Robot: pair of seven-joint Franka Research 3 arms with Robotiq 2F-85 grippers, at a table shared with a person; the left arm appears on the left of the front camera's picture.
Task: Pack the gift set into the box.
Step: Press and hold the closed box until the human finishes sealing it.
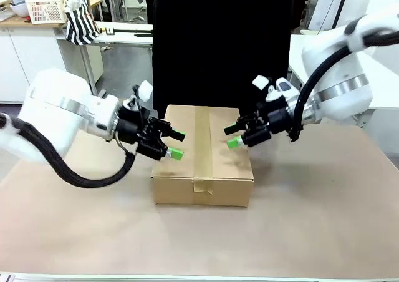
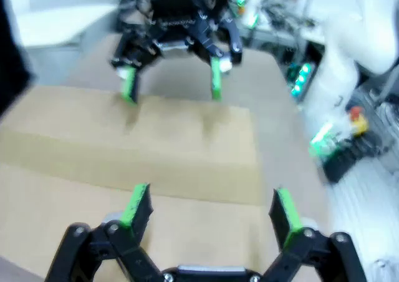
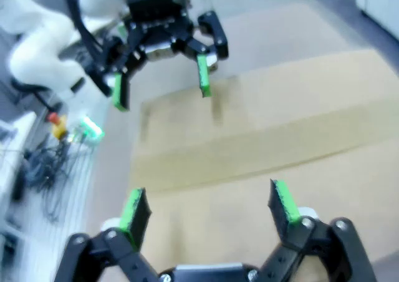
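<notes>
Brown corrugated cardboard box sits mid-table, flaps shut and taped, so packing looks finished; left gripper and right gripper flank it, both spread wide and empty, next likely retreat.

No readable text, label, brand or number anywhere: taped cardboard box plain, arms unmarked, background items too small or blurred.

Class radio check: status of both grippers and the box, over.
Left gripper open, empty, at the box's left side. Right gripper open, empty, over the lid. Box closed, taped. Nothing in the way.
</notes>
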